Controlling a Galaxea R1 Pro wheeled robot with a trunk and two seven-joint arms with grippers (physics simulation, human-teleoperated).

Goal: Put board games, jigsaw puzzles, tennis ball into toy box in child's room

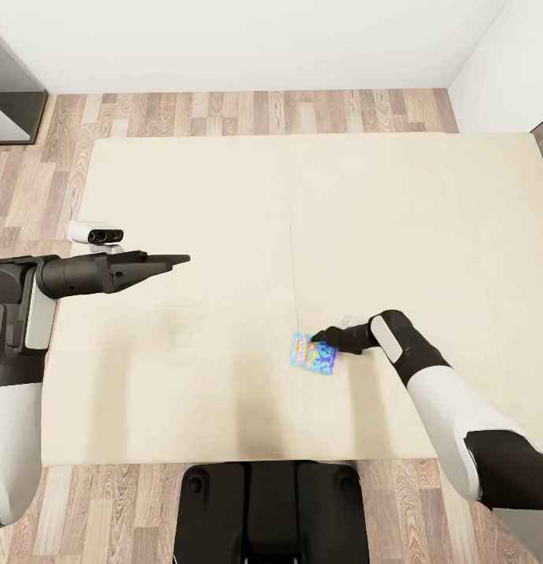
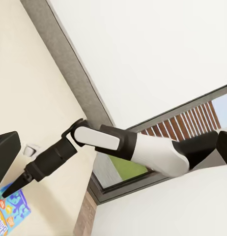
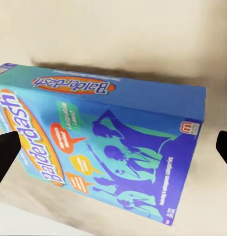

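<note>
Pickup of the blue board game [image 3: 108, 147], lying on the bed [image 1: 185, 376], is being set up, right gripper [image 1: 316, 338] jaws being held wide over it, a firm closing being needed next.

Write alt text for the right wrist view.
A blue Balderdash game box lies flat on the cream bed, close below the camera. The dark tips of the right tool show at both edges of the picture, spread wide, the left one overlapping the box.
</note>
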